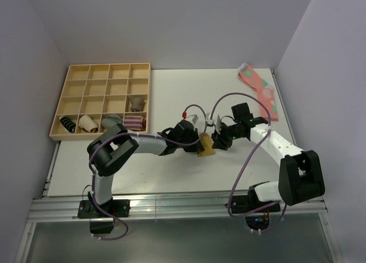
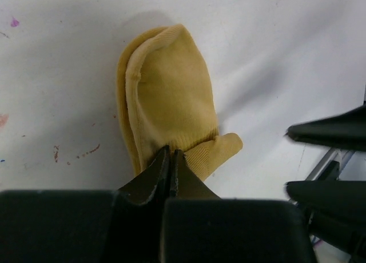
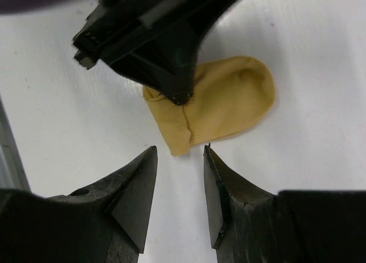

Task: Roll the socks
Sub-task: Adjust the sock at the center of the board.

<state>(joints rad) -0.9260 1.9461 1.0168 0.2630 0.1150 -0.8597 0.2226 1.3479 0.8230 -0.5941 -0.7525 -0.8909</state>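
Observation:
The mustard-yellow socks (image 1: pixel 206 147) lie folded flat on the white table in the middle, and also show in the left wrist view (image 2: pixel 168 103) and the right wrist view (image 3: pixel 229 103). My left gripper (image 2: pixel 171 151) is shut, its tips down on the socks' ribbed cuff end; no fabric shows between the jaws. From the right wrist, the left gripper (image 3: pixel 182 97) stands on the socks' left part. My right gripper (image 3: pixel 180 151) is open and empty, just short of the socks' near corner. From above, the left gripper (image 1: pixel 197 138) and right gripper (image 1: pixel 219 142) flank the socks.
A wooden compartment tray (image 1: pixel 63 111) stands at the back left with several rolled socks (image 1: pixel 134 122) in its near cells. Pink spotted socks (image 1: pixel 260 91) lie at the back right by the wall. A metal rail (image 1: pixel 171 206) runs along the table's near edge.

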